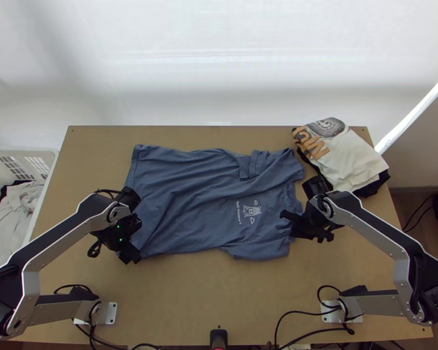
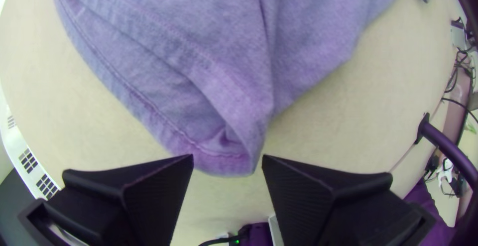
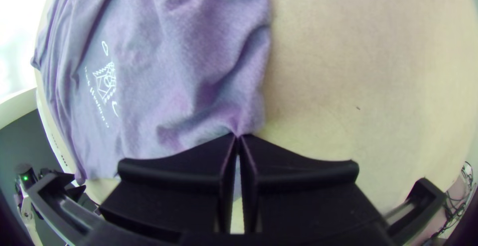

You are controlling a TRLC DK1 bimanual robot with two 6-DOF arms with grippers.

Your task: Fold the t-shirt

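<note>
Left gripper's (image 1: 137, 240) fingers parted, t-shirt's (image 1: 210, 201) hem corner between their tips. Right wrist view: right gripper (image 1: 295, 231) clenched on the shirt's edge, apparently by the shoulder. Top view adds: shirt spread, rumpled on bench (image 1: 219, 291); stacked clothes (image 1: 350, 160) beyond its neck end.

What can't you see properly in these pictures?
Top view: one end of the white plastic basket; the picture's left edge cuts it off.
Top view: most of the black cloth; the cream printed cloth covers it.
Right wrist view: the pinched bit of the blue cloth t-shirt; the right claw's black fingers hide it.
</note>
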